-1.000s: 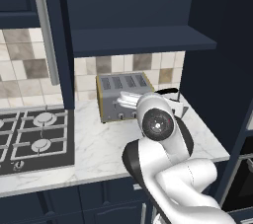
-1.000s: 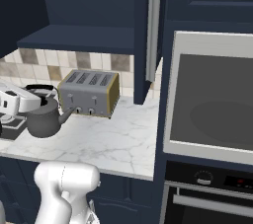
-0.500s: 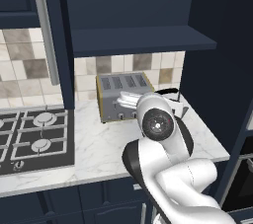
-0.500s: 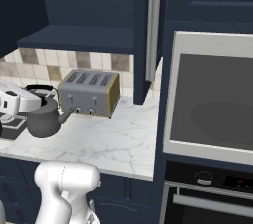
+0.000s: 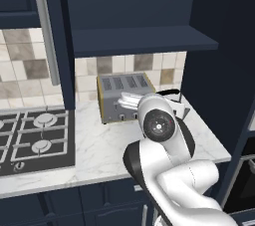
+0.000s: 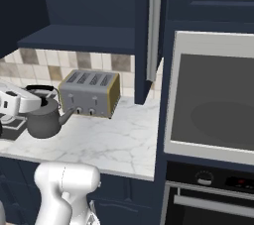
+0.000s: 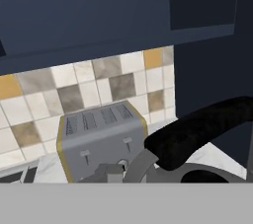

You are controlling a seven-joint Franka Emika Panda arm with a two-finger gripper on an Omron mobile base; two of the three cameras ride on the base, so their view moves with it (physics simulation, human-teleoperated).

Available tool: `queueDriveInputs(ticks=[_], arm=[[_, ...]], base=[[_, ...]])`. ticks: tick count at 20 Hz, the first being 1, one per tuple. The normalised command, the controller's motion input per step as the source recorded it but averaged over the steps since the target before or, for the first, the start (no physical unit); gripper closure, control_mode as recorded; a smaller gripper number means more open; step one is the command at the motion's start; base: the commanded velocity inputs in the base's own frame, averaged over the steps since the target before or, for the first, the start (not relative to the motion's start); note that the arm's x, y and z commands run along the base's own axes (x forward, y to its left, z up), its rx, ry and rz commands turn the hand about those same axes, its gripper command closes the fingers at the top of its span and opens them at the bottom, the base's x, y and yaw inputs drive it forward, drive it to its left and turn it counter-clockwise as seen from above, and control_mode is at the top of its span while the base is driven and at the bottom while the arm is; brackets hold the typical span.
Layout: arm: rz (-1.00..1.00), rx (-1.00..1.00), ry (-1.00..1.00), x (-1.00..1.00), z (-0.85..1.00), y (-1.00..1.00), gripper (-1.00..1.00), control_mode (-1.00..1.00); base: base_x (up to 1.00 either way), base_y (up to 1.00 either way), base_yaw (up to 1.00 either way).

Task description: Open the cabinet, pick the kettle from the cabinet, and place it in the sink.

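Kettle hadn't budged over the last sec, held up in the air in front of the toaster. Gripper stayed clamped on its handle, cabinet door open, so sink trip's prob next.

1. Your arm rises from the lower right of the left base view, bends at a round dark-faced joint and reaches forward.
2. In the right base view, your white wrist lies roughly level at the left edge.
3. Your end effector is closed.
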Motion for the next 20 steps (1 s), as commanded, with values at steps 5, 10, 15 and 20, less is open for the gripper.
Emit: queueDriveInputs(ticks=[5,10,15,20], arm=[[0.00,0.00,0.00,0.00,0.00,0.00,1.00,1.00],[0.00,0.00,0.00,0.00,0.00,0.00,1.00,1.00],[0.00,0.00,0.00,0.00,0.00,0.00,1.00,1.00],[0.00,0.00,0.00,0.00,0.00,0.00,1.00,1.00]], base=[[-0.53,0.11,0.03],[-0.52,0.21,0.03],[-0.44,0.20,0.03],[-0.40,0.19,0.40]])
